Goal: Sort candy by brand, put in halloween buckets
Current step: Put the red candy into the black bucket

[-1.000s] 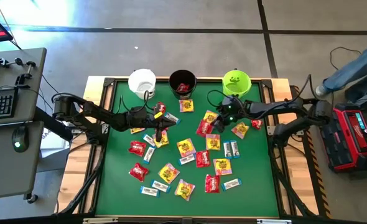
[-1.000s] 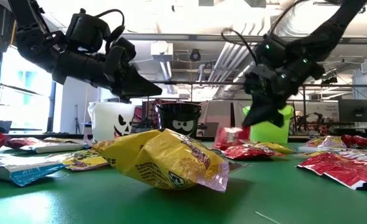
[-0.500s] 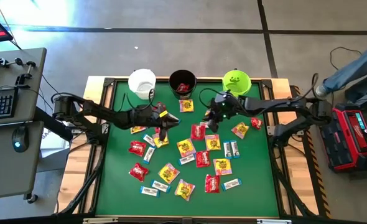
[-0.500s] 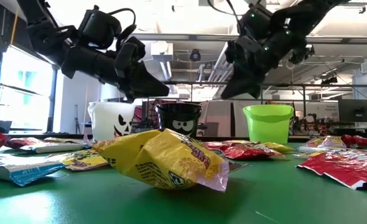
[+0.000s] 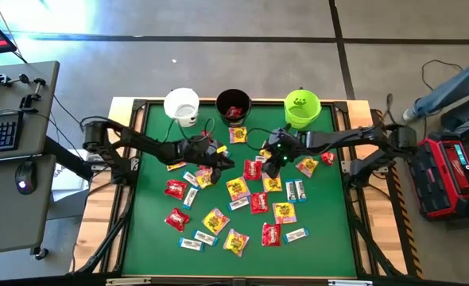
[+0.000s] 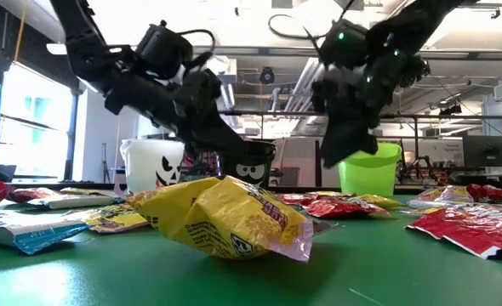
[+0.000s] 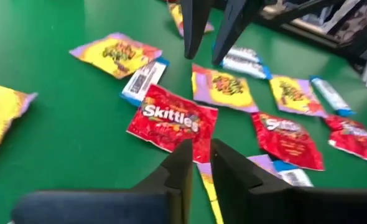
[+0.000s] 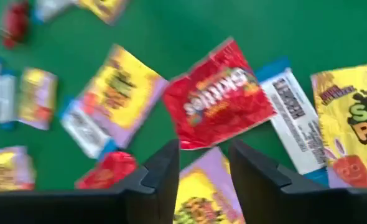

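Note:
Many candy packets lie flat on the green table [image 5: 147, 230]: red ones, yellow-and-pink ones and white-and-blue bars. One red packet [image 5: 253, 168] [image 7: 171, 121] [image 8: 218, 102] lies mid-table between my grippers. My left gripper [image 5: 225, 164] [image 7: 199, 163] hovers just left of it, a narrow gap between its fingers and nothing in them. My right gripper [image 5: 265, 162] [image 8: 202, 168] hangs just right of it, open and pointing steeply down. The white bucket [image 5: 182, 106], the black bucket [image 5: 234, 106] with red candy inside, and the lime green bucket [image 5: 302, 107] stand along the far edge.
A large yellow packet [image 6: 221, 217] lies close to the table's near edge. A desk with a keyboard [image 5: 0, 131] stands left of the table, a red case [image 5: 453, 175] right of it. A person's leg [image 5: 457, 83] shows at the far right.
My right gripper has moved a little toward the table's near side, ending just right of the middle red packet. My left gripper has moved toward the table's right, toward the same packet, and tipped lower.

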{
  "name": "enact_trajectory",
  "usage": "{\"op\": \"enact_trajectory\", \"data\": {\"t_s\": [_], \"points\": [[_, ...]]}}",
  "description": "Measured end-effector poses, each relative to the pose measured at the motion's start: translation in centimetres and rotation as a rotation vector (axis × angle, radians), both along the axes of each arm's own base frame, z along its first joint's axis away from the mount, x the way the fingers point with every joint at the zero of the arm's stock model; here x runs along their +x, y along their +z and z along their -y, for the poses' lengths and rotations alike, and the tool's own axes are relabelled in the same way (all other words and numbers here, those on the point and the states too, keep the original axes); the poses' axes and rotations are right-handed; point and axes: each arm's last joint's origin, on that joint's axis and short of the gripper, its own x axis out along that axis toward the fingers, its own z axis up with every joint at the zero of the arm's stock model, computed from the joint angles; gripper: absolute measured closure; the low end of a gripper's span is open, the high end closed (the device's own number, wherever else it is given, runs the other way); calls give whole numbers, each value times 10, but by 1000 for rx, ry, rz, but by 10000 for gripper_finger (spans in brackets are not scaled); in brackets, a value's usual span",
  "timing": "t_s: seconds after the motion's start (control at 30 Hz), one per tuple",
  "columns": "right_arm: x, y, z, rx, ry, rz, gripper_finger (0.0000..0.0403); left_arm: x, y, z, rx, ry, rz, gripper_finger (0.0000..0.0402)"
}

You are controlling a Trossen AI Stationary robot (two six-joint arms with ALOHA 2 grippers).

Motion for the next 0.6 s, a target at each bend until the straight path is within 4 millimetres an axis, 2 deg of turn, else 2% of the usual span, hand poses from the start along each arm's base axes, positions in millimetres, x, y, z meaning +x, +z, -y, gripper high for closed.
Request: {"op": "enact_trajectory", "data": {"t_s": [0.1, 0.17, 0.23, 0.4, 0.6], "points": [[5, -13, -5, -72, 44, -40, 329, 9, -8, -3, -1, 10, -26, 392], [6, -18, -6, -126, 59, -64, 370, 15, -12, -4, 5, 30, -40, 398], [7, -20, -6, -176, 77, -74, 394, 17, -16, -7, -21, 52, -65, 396], [8, -31, -6, -188, 108, -116, 379, 29, -22, -16, -153, 126, -162, 387], [17, -43, -6, -224, 140, -94, 393, 44, -26, -25, -299, 160, -262, 327]]}}
